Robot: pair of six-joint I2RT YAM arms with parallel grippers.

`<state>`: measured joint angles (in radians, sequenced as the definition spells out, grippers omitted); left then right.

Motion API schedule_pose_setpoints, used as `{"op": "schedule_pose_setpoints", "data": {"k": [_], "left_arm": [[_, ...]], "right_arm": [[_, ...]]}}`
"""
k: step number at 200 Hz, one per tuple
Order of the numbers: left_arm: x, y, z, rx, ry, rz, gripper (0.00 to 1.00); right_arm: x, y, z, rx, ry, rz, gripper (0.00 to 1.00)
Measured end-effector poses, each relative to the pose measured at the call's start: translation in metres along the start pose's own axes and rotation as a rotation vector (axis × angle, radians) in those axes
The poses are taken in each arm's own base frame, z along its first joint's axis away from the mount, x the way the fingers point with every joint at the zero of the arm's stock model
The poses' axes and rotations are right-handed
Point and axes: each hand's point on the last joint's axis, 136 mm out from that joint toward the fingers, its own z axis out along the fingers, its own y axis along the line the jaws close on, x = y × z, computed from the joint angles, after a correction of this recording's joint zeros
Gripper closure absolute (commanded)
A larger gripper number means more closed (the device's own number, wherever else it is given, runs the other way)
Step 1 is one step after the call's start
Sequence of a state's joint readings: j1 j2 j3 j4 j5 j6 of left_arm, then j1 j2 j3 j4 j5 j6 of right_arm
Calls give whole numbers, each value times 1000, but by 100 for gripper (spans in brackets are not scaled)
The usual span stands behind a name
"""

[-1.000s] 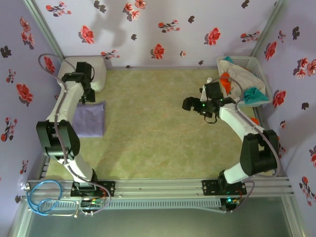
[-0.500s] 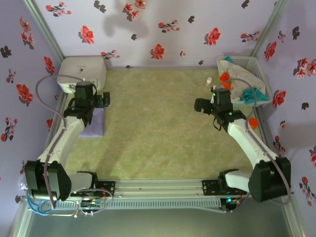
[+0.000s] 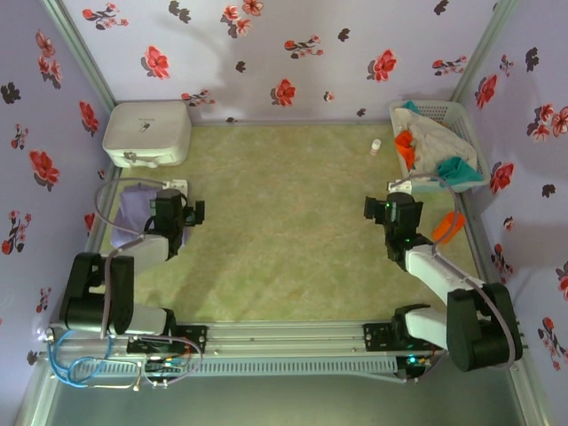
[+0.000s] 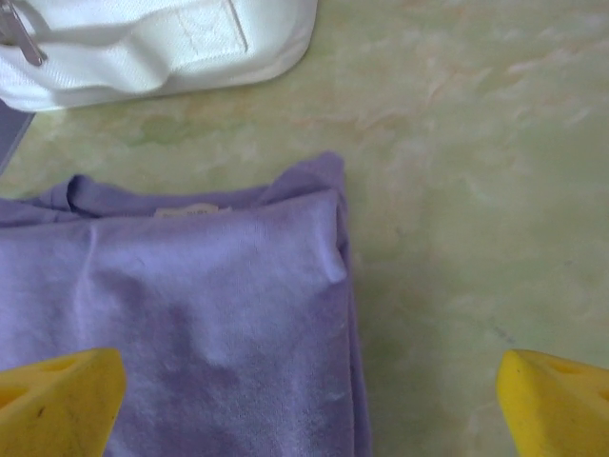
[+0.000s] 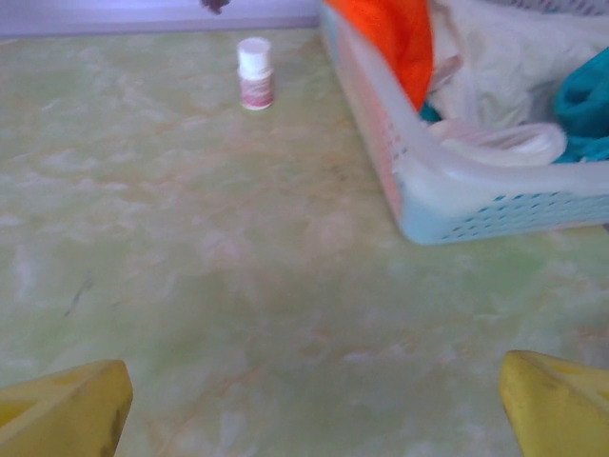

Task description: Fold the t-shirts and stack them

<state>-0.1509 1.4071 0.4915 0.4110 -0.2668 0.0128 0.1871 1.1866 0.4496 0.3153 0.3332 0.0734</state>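
**Both arms low, close to their bases.** My left gripper [image 4: 306,407] hangs over the right edge of the folded purple shirt [image 4: 190,314]. Its jaws are spread as wide as they go, with nothing between them. The shirt lies flat on the table [image 4: 476,190] at the left side, just in front of the white box [image 4: 143,48].

My right gripper [image 5: 309,405] is equally wide and empty over bare table. It faces the basket [image 5: 476,205] at the far right. There the orange shirt [image 5: 385,38], the off-white shirt [image 5: 495,57] and the teal shirt [image 5: 585,105] lie bundled together.

**Hazards, as I judge them:**
- **(a) Tangled shirts.** The three shirts overlap, so pulling one may drag a second over the rim or slide the light basket.
- **(b) Bottle.** A small bottle [image 5: 255,74] stands upright near the basket's left wall. A low sweep of my right arm could topple it.
- **(c) Loose fold.** The right edge of the purple fold is slightly bunched. A left finger passing low could catch it and open the fold.
- **(d) Crowded stack.** The stack sits close to the box, so the next shirt may land crooked.
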Motion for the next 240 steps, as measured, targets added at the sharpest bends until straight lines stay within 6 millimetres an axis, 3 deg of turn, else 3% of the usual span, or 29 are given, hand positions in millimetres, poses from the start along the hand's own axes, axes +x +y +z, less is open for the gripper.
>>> {"op": "schedule_pose_setpoints", "data": {"k": [12, 63, 96, 114, 131, 165, 240], "left_arm": [[3, 1, 3, -8, -13, 10, 0], [-17, 12, 2, -43, -176, -17, 0], [-7, 24, 3, -59, -223, -52, 0], [2, 21, 7, -39, -213, -49, 0], [0, 22, 10, -31, -204, -68, 0], [-10, 47, 14, -60, -221, -164, 0], [-1, 38, 10, -11, -230, -174, 0]], "right_arm": [[-1, -5, 5, 25, -21, -2, 1], [12, -28, 32, 83, -58, 41, 1], [24, -32, 47, 72, -76, 74, 1], [34, -32, 52, 61, -69, 79, 1], [37, -32, 55, 48, -52, 91, 1], [27, -33, 57, 43, -74, 112, 1], [27, -33, 57, 41, -74, 114, 1]]}}
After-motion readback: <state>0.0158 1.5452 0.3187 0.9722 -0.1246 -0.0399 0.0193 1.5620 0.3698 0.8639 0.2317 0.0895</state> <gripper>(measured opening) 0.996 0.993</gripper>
